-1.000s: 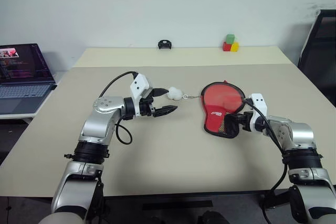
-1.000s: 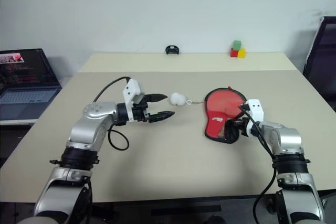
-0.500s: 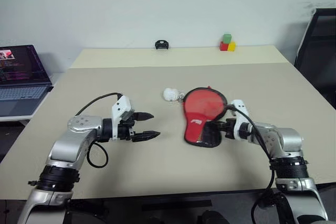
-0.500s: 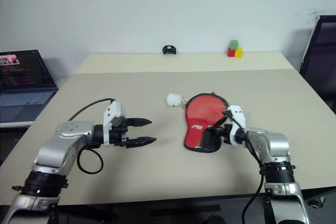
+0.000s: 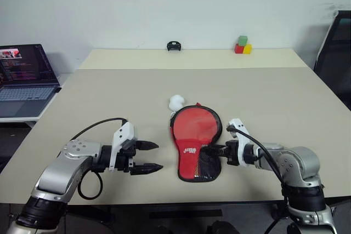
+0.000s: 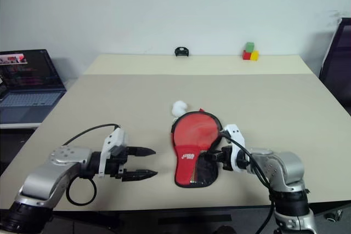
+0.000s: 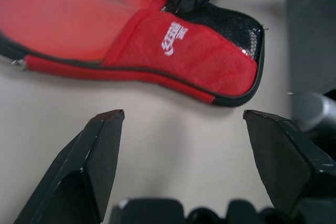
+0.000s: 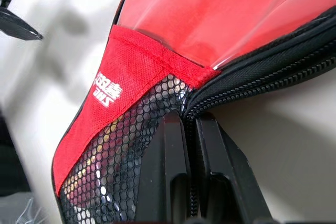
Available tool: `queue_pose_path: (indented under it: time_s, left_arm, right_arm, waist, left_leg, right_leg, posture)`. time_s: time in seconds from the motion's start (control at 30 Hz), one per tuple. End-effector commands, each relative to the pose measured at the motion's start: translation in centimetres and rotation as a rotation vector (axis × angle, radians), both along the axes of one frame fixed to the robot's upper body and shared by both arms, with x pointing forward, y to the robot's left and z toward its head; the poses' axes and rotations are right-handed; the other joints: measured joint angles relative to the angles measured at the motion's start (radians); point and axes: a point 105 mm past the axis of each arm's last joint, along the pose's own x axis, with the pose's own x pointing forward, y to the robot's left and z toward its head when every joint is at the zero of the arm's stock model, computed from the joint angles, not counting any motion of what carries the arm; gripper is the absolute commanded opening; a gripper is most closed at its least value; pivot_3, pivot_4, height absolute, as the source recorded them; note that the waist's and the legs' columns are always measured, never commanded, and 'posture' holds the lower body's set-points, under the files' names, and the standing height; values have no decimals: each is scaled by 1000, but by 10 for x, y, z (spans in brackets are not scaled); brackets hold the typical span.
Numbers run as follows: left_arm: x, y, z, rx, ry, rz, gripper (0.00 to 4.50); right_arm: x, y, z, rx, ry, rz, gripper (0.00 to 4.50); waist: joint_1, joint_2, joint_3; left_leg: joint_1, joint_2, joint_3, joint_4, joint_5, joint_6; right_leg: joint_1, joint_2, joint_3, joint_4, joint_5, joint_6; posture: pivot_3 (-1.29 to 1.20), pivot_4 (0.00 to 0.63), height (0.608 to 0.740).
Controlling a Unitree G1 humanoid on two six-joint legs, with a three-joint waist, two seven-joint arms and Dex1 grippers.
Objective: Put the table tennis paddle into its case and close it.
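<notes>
The red case [image 5: 193, 141] is lying flat near the front edge of the table [image 5: 274, 91], its round end pointing away toward a small white ball [image 5: 176, 102] just beyond it. The right gripper [image 5: 215, 150] is pinching the case's zipper edge by the mesh end with its fingers closed. The left gripper [image 5: 147, 157] is hovering just off to the case's left, its fingers spread wide and holding nothing.
</notes>
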Motion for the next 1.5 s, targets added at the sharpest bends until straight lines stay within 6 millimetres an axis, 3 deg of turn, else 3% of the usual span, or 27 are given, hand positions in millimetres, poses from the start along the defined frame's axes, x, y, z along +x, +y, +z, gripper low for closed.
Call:
queue_pose_path:
  time_s: [0.03,0.3,0.63,0.8,1.07,1.2,1.3,1.4,1.5]
  left_arm:
    - [-9,-6,11,-11,-14,-37,3992]
    - [-12,-6,10,-3,2,-50,3992]
    - [-8,-10,9,2,-11,-60,3992]
    - [-6,-11,10,2,-18,-59,3992]
    - [-7,-15,7,-7,-15,-64,3992]
    - [-6,-14,6,-10,-16,-57,3992]
    - [-3,-16,6,-19,-23,-44,3992]
    - [3,-19,7,-33,-43,-22,3992]
    - [33,-15,13,-47,-146,119,3992]
  right_arm:
    - [-17,5,8,25,-6,36,23]
    - [-36,-1,1,31,47,11,23]
    - [-32,-17,-12,-17,88,-79,23]
    - [-32,-27,-13,-40,87,-105,1344]
    - [-30,-37,5,-34,10,-97,4051]
    - [-34,-42,26,-10,-92,-57,4051]
    - [-39,-30,61,102,-298,34,4051]
    - [-34,-23,72,75,-406,80,4051]
    - [-24,-8,83,69,-496,175,4051]
  waist:
    - [1,0,0]
    - [2,0,0]
    - [3,0,0]
    - [5,0,0]
    - [16,0,0]
    - [20,0,0]
    - [18,0,0]
    - [14,0,0]
    - [17,1,1]
  left_leg:
    - [0,0,0,0,0,0]
    - [0,0,0,0,0,0]
    - [0,-1,0,0,0,0]
    - [1,-1,0,0,0,0]
    - [1,-1,-1,0,0,0]
    - [1,-1,-1,0,0,0]
    - [2,-1,-2,0,0,0]
    - [2,-1,-1,0,0,0]
    - [3,-1,-1,0,0,0]
  right_leg:
    - [0,0,0,0,0,0]
    - [1,0,-1,-1,0,0]
    - [1,0,-1,-1,0,0]
    - [1,0,-1,-1,0,0]
    - [3,0,-1,-1,0,0]
    - [3,0,-2,-2,0,0]
    - [3,0,-2,-2,0,0]
    - [4,1,-2,-2,0,0]
    - [6,0,-2,-2,0,0]
  posture:
    - [0,150,740]
    - [0,150,740]
    - [0,150,740]
    - [0,150,740]
    - [0,150,740]
    - [0,150,740]
    - [0,150,740]
    - [0,150,740]
    - [0,150,740]
